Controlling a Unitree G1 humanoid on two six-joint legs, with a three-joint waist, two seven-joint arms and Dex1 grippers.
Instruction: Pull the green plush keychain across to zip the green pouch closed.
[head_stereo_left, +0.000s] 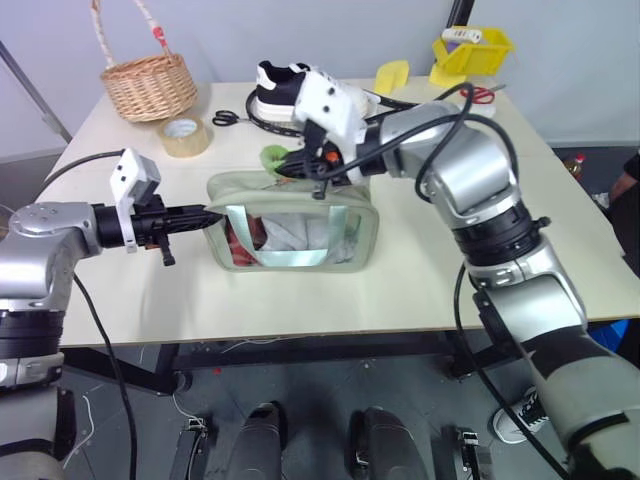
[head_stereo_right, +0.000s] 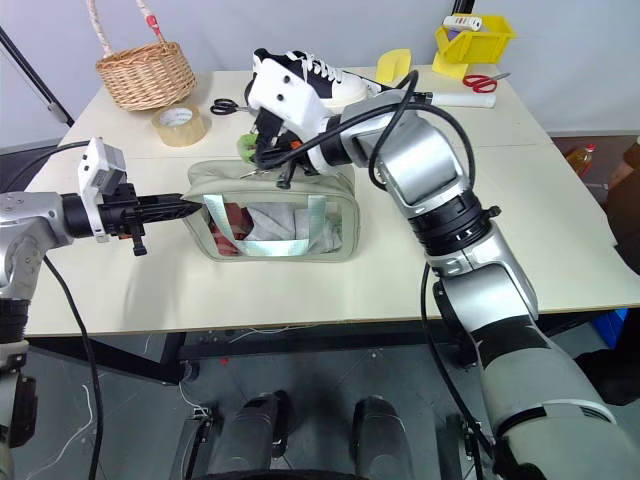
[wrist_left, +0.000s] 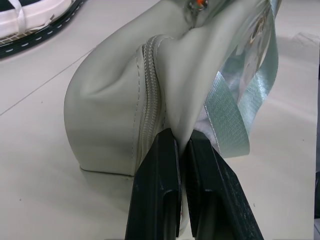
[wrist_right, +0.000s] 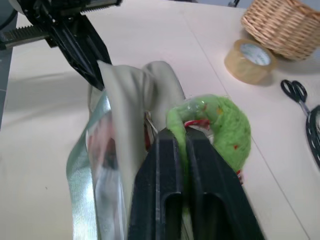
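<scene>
The green pouch (head_stereo_left: 362, 235) stands in the middle of the table, with red and white contents behind its clear window and pale mint straps across the front. My left gripper (head_stereo_left: 208, 214) is shut on the fabric at the pouch's left end (wrist_left: 115, 125), just beside the zipper track. The green plush keychain (wrist_right: 225, 125) hangs at the pouch's top, at the back near its middle. My right gripper (wrist_right: 181, 136) is shut on it, and it shows as a bright green tuft (head_stereo_left: 272, 157) by the black fingers.
At the back left of the table stand a wicker basket (head_stereo_left: 150, 85) and a tan tape roll (head_stereo_left: 185, 136). Black scissors (head_stereo_left: 225, 118) and a black-and-white shoe (head_stereo_left: 285, 92) lie behind the pouch. A yellow bin (head_stereo_left: 472, 50) and red-handled scissors (head_stereo_left: 485, 94) sit at the back right.
</scene>
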